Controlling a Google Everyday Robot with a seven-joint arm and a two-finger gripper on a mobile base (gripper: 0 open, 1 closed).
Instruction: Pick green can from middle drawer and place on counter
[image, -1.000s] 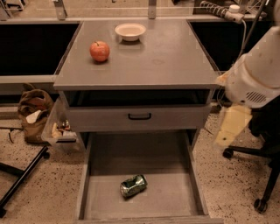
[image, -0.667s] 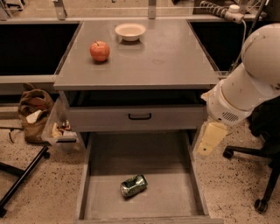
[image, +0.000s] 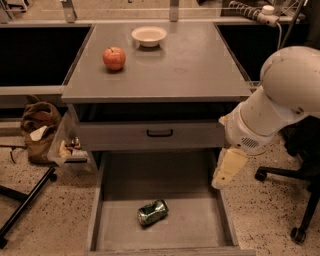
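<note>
- REACHING FOR THE DRAWER: My hand (image: 222, 176) hangs over the right-hand wall of the open middle drawer (image: 190, 215), just below the closed drawer face (image: 125, 135) with its black handle. It carries nothing. Whether it is apart or together I cannot tell from this angle.
- The green can (image: 152, 212) lies on its side on the drawer floor, toward the front and a little left of centre. It is well apart from the hand, down and to the hand's left.
- Above, the counter (image: 200, 65) holds a red apple (image: 114, 58) at its left and a pale bowl (image: 149, 35) near the back edge. The can is not among them.
- Where the job stands, as I judge it: the drawer is out and the can is exposed, so access is settled. I read this as the reach toward the can.
- Everything that counts is left: closing on the can, lifting it past the drawer face, and setting it down on the counter.
</note>
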